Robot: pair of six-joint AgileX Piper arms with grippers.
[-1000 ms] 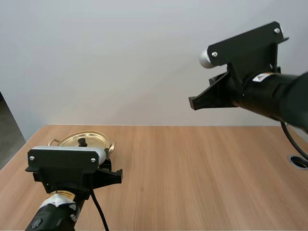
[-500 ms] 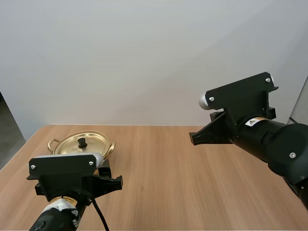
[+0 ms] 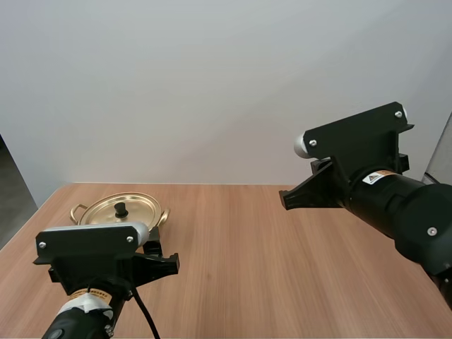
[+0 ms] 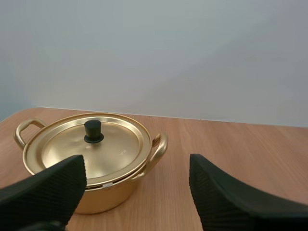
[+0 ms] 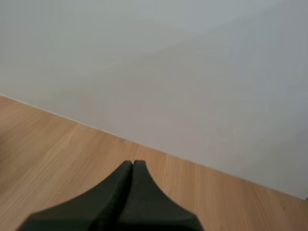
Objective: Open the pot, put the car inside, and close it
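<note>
— Noting progress first: how far along is it?

— Barely begun, by my reading. The shiny gold-coloured metal pot sits at the far left end of the pale wooden table. Its round gold lid is seated flat on the rim, with the small black knob upright at the centre. Opening the pot, putting the car in and closing it again are all left to do.

— And the left gripper?

— Spread wide, with the ribbed inner faces turned to each other and nothing between them. It hangs low on the near side of the pot, pointed toward it and touching nothing. The knob lies ahead, nearer the left finger than the middle of the gap. My guess is it needs to go forward and line up over the knob before it can pinch.

— The right one?

— The right gripper is clenched, its two black fingers pressed together into one dark wedge with nothing in them. It is raised above bare wood on the right side of the table, well apart from the pot.

— Any risk noted?

— The knob is small and the lid looks slick, so an off-centre pinch could slip.
</note>
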